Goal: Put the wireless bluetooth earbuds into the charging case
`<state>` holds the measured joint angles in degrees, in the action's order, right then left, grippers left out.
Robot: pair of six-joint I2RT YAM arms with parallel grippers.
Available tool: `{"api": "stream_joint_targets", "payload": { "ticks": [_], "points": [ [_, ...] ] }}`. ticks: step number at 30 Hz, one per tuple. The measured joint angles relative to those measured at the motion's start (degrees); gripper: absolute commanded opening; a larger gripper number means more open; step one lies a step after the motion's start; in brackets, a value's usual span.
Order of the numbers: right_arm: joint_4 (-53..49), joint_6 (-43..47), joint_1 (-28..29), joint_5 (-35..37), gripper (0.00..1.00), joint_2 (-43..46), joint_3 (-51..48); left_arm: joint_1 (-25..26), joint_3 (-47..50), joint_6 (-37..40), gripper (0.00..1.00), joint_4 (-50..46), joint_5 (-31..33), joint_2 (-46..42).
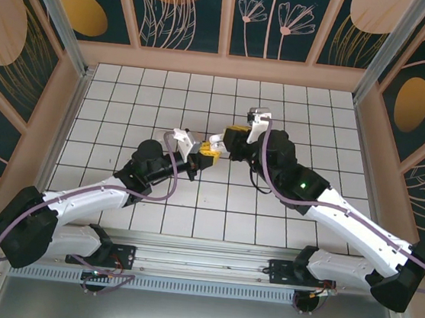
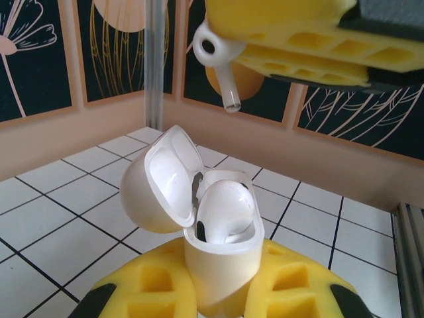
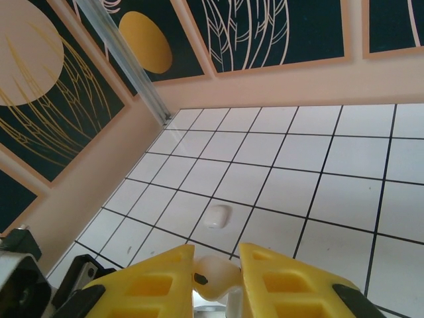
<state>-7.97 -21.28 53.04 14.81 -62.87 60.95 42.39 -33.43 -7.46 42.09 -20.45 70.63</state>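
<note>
Left pincer (image 2: 218,298) clamps the open charging case (image 2: 222,228); right pincer (image 3: 215,265) pinches 1 earbud (image 2: 213,50) just above it, stem tilted. Off-line descent could jam it on the rim, popping it loose.

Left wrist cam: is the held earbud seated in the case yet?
No, the earbud hangs from the right fingers above the open charging case, clear of it.

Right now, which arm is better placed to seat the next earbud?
Right, most likely. The right tool pinches an earbud, stem down, above the open charging case; the left tool is occupied gripping that case.
</note>
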Motion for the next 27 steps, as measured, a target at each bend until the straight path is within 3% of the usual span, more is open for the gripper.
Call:
{"api": "stream_joint_targets", "payload": {
  "ticks": [27],
  "points": [
    [-0.6, 0.0, 0.0, -1.4, 0.22, 0.0, -1.9, 0.0, 0.1, 0.0, 0.0, 1.2, 0.0, -0.6]
  ]
}}
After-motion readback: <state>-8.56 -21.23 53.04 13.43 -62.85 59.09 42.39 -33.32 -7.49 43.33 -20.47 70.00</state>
